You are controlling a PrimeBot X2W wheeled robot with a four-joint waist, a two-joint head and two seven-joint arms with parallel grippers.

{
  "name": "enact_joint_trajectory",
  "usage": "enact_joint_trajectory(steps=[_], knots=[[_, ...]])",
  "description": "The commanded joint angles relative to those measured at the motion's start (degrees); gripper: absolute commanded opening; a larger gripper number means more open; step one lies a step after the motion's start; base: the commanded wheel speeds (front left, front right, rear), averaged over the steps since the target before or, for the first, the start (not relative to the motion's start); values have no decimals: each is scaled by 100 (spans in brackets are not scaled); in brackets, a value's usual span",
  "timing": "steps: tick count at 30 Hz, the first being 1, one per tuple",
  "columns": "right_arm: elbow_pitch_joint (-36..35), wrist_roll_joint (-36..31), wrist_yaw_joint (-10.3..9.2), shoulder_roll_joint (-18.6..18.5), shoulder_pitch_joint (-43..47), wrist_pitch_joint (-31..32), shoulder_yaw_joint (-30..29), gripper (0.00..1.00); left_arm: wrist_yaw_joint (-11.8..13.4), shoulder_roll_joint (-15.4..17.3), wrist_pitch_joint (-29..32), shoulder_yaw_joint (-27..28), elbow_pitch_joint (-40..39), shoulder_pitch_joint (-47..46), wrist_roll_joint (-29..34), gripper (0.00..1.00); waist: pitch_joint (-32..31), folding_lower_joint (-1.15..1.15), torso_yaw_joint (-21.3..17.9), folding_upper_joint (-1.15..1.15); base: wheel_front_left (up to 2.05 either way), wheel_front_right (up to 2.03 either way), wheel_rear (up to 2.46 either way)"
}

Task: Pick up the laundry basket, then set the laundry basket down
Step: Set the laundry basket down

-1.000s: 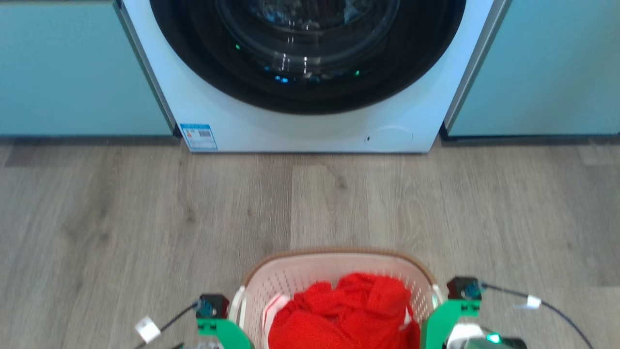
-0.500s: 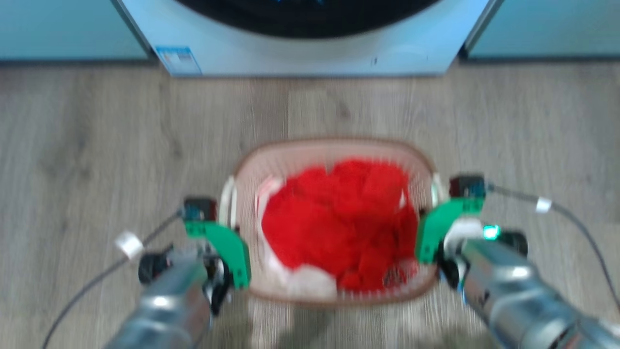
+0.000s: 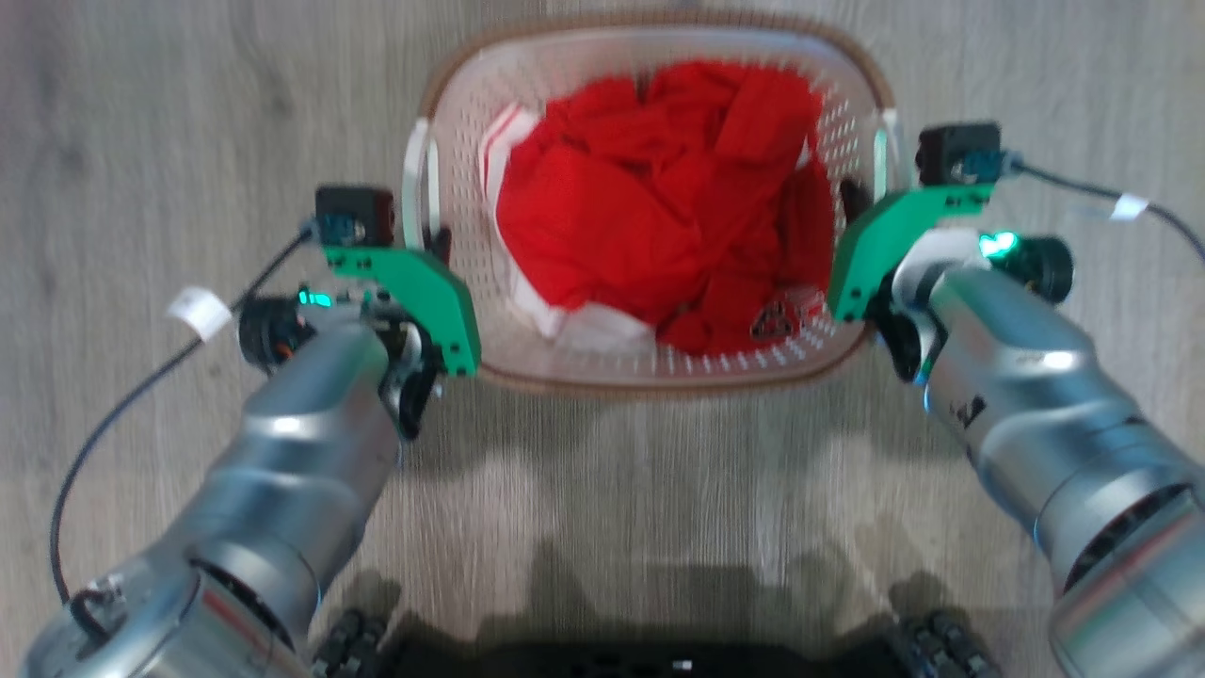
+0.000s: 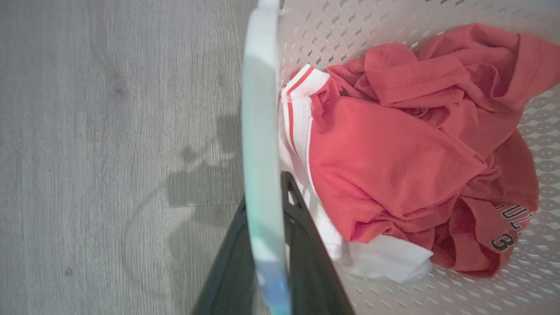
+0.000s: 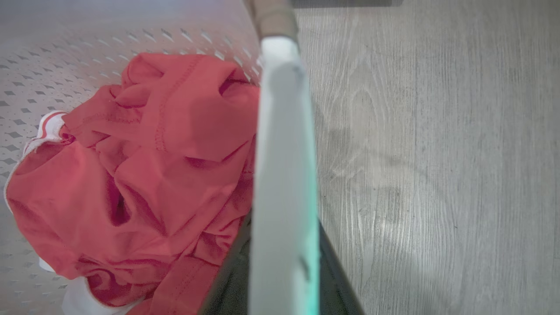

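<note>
The laundry basket [image 3: 659, 381], white and perforated with a brown rim, sits at the top middle of the head view with red clothes [image 3: 659, 207] heaped inside. My left gripper [image 3: 435, 247] is shut on its left white handle [image 3: 414, 179], and the left wrist view shows that handle [image 4: 260, 131] running between my dark fingers [image 4: 306, 262]. My right gripper [image 3: 852, 202] is shut on the right handle [image 3: 880, 141], which the right wrist view shows [image 5: 284, 175] clamped between its fingers [image 5: 337, 280]. I cannot tell whether the basket rests on the floor or hangs just above it.
Grey wood floor [image 3: 659, 490] lies all around the basket. My dark wheeled base [image 3: 659, 654] runs along the bottom edge of the head view. Thin black cables [image 3: 122, 395] trail off both wrists.
The head camera has tilted down: the washing machine has left the picture and the basket now lies at the top. Both grippers stay on the handles.
</note>
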Motion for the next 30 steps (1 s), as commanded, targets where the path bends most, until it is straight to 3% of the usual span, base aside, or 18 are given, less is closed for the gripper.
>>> enact_joint_trajectory(steps=[1, 19, 30], knots=[[-11, -104, 40, -60, 83, -90, 25, 0, 96, 210, -114, 115, 39, -192, 60, 0, 442, -2, 30, 0, 0, 0, 0], [-10, -1073, 40, -42, -268, -104, -811, 0, 162, 208, -220, 56, -96, -751, 172, 0, 1347, -2, 67, 0, 0, 0, 0], [-10, -1629, 40, 0, -268, -98, -1315, 0, 233, 207, -223, 103, -261, -813, 257, 0, 1510, -2, 108, 0, 0, 0, 0]])
